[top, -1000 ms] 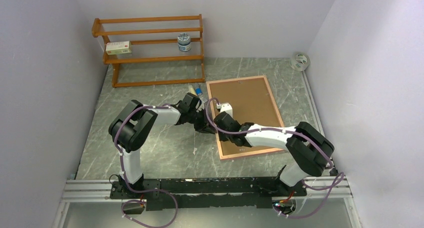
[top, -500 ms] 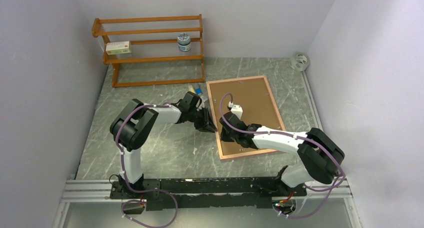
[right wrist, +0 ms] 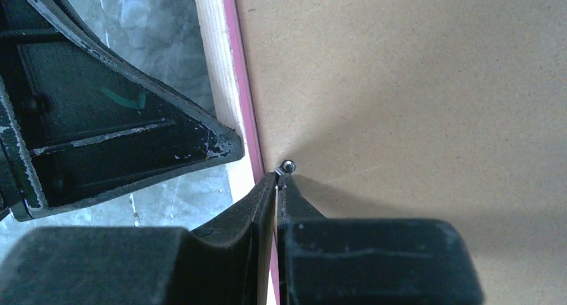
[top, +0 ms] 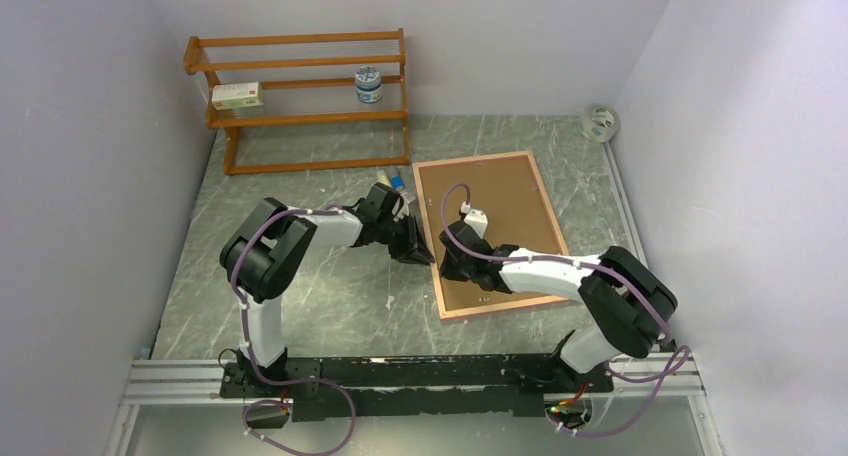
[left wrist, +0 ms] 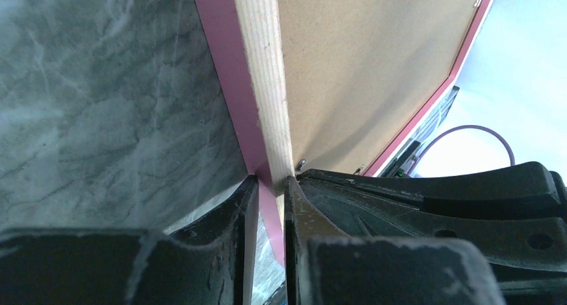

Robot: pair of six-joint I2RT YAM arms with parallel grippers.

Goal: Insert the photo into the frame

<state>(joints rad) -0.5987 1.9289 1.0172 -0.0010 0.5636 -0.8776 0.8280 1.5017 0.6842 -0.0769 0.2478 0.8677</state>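
Left gripper (left wrist: 271, 184) clamps wood-backed frame (left wrist: 257, 84) — right gripper (right wrist: 279, 178) pinched shut at metal tab (right wrist: 288, 164).

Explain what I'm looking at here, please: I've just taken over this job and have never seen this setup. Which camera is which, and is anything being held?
Those are two robot arms bolted at the near edge of a marbled table. The wide picture looks down from above and behind them. The other two come from a camera on each wrist, so the black shapes at the bottom are that arm's own fingers. The frame lies back up, with a brown backing sheet in it. The left claw is closed on the frame's left edge. The right claw is pinched shut with its tips at a small metal tab on the backing's edge; whether it grips the tab I cannot tell. At the back stands a wooden rack with a box and a jar. The photo is not in sight.
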